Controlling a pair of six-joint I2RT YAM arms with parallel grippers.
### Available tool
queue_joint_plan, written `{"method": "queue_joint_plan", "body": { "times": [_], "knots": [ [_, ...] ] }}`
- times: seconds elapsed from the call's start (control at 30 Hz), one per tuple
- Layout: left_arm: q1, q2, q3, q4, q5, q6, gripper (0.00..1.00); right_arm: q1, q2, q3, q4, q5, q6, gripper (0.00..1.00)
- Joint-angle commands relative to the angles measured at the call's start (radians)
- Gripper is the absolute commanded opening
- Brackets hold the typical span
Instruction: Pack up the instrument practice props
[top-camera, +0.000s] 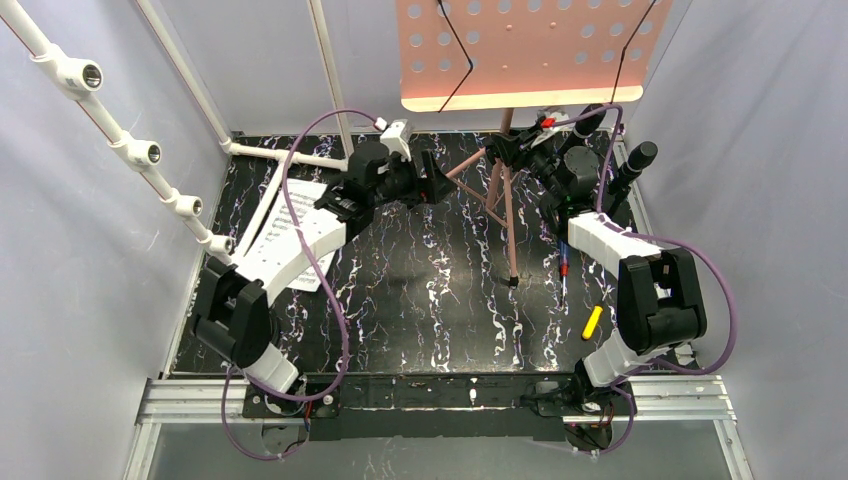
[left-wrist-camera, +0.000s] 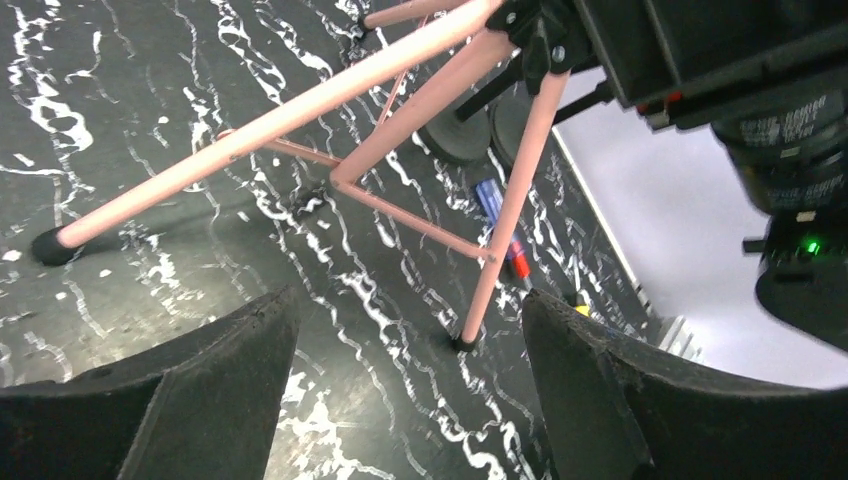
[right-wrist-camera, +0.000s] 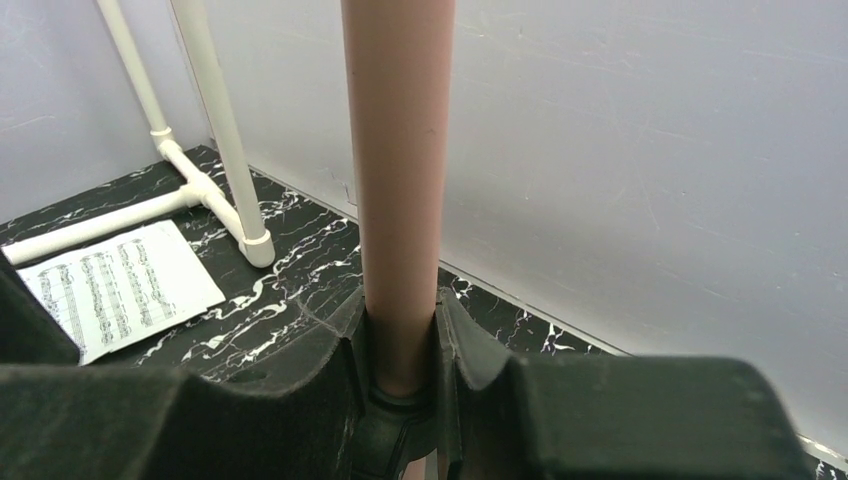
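Observation:
The salmon-pink perforated music desk (top-camera: 520, 50) stands at the back on a pink pole (right-wrist-camera: 398, 180) with thin tripod legs (top-camera: 505, 215). My right gripper (top-camera: 515, 150) is shut on the pole just above the tripod hub; the pole sits between its pads (right-wrist-camera: 398, 340). My left gripper (top-camera: 440, 185) is open and empty, left of the legs. In the left wrist view it (left-wrist-camera: 410, 340) faces the legs (left-wrist-camera: 400, 100). White sheet music (top-camera: 290, 235) lies at the left, partly under my left arm. A black microphone (top-camera: 632, 165) stands at the far right; two round black bases (left-wrist-camera: 455, 135) show behind the legs.
A white pipe frame (top-camera: 150, 155) runs along the left wall and back corner (right-wrist-camera: 215, 130). A blue-and-red screwdriver (top-camera: 563, 262) and a yellow screwdriver (top-camera: 592, 322) lie on the black marbled mat (top-camera: 430, 290) near my right arm. Grey walls close in on three sides.

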Motion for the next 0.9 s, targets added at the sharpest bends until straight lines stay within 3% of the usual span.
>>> {"method": "queue_joint_plan", "body": {
  "times": [0.0,0.27,0.67,0.87],
  "knots": [
    [-0.018,0.056,0.072,0.129,-0.045,-0.161,0.78,0.000,0.048,-0.044,-0.023,-0.009,-0.057,0.01],
    [-0.048,0.207,0.224,0.199,-0.021,-0.289,0.67,0.000,0.055,-0.038,-0.056,-0.022,-0.059,0.01],
    [-0.072,0.383,0.361,0.284,0.012,-0.438,0.36,0.006,0.046,-0.014,-0.132,-0.035,-0.096,0.01],
    [-0.084,0.414,0.391,0.307,0.030,-0.487,0.34,0.010,0.048,-0.005,-0.154,-0.036,-0.101,0.01]
  ]
}}
